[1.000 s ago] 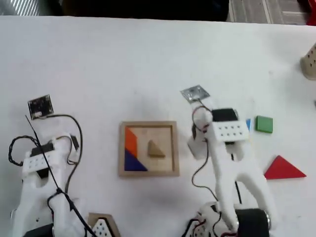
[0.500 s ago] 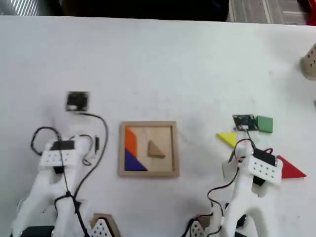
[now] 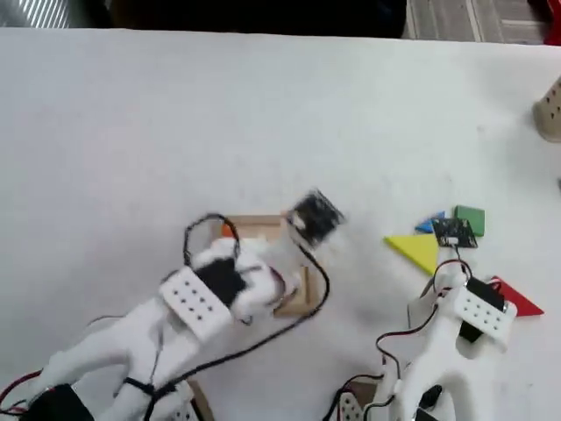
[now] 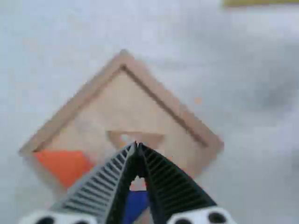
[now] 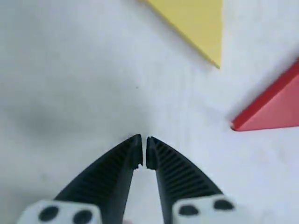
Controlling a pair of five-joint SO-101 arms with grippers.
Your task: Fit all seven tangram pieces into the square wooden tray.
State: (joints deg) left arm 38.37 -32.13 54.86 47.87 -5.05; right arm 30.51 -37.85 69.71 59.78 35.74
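Observation:
The square wooden tray [image 4: 173,112] holds an orange piece [image 4: 63,164], a blue piece [image 4: 136,205] and a small tan triangle [image 4: 140,138]. My left gripper [image 4: 137,148] is shut with nothing in it, its tips right over the tan triangle. In the high view the left arm [image 3: 202,298] lies across the tray [image 3: 307,294] and hides most of it. My right gripper [image 5: 142,151] is shut over bare table, on the near side of the yellow triangle [image 5: 194,18] and left of the red triangle [image 5: 275,107]. The yellow triangle [image 3: 416,248], a blue piece [image 3: 429,224], a green square [image 3: 471,219] and the red triangle [image 3: 519,300] lie right of the tray.
A pale perforated wooden object [image 3: 550,110] stands at the table's right edge. A tan block [image 3: 197,399] sits at the near edge between the arms' bases. The far half of the white table is open room.
The left arm swung from the left side of the table to over the tray. The right arm moved from beside the tray to the loose pieces on the right.

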